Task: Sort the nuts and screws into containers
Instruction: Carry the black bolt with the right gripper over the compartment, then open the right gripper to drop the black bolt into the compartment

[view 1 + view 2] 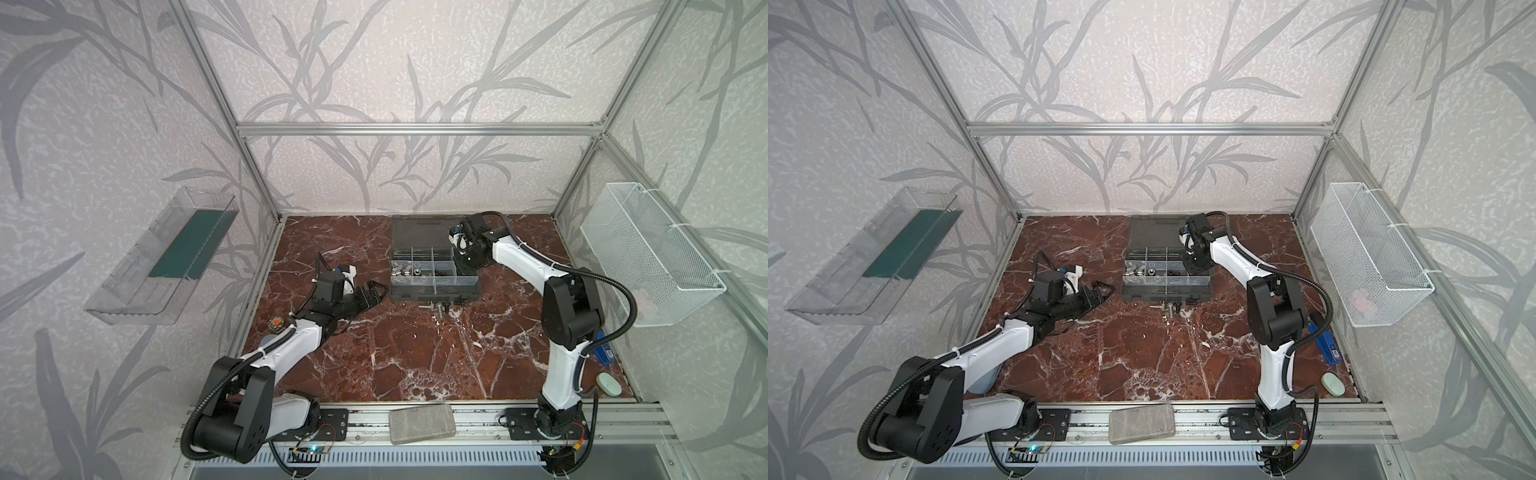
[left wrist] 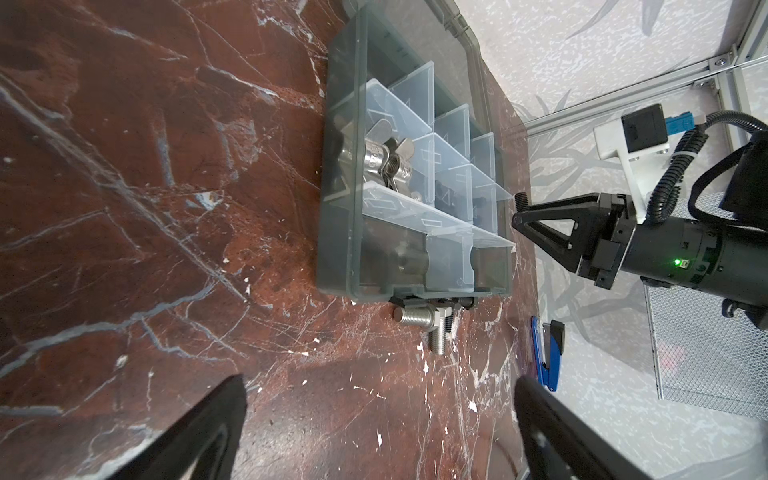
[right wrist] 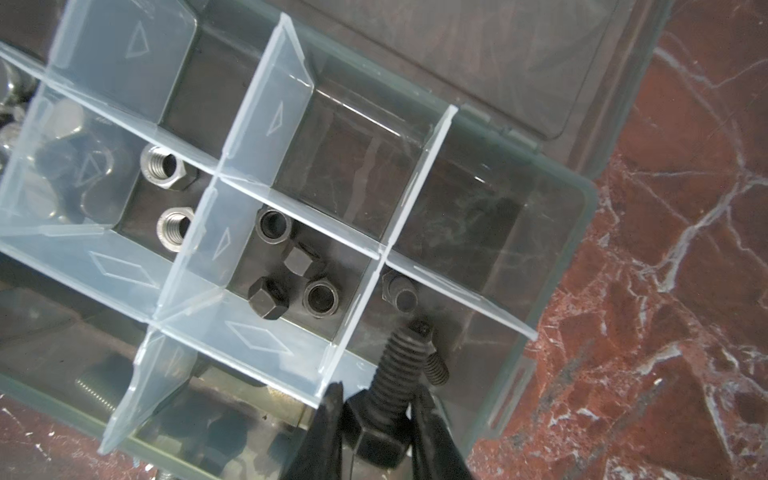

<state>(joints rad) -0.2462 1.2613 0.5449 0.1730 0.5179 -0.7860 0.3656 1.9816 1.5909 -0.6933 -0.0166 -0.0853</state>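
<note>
The right gripper [image 3: 376, 415] pinches a black screw [image 3: 401, 357] by its head over the case's [image 3: 557, 257] end cell, where another black screw [image 3: 399, 294] lies. The left gripper [image 1: 371, 294] hangs wide open beside the case, empty. The held screw sits close to the divider, so a skewed release could likely drop it among the black nuts [image 3: 291, 270] next door. Both wrist views show this grip. The left wrist view best shows the silver screws [image 2: 419, 319] on the tabletop [image 2: 166, 208] against the case's front.
</note>
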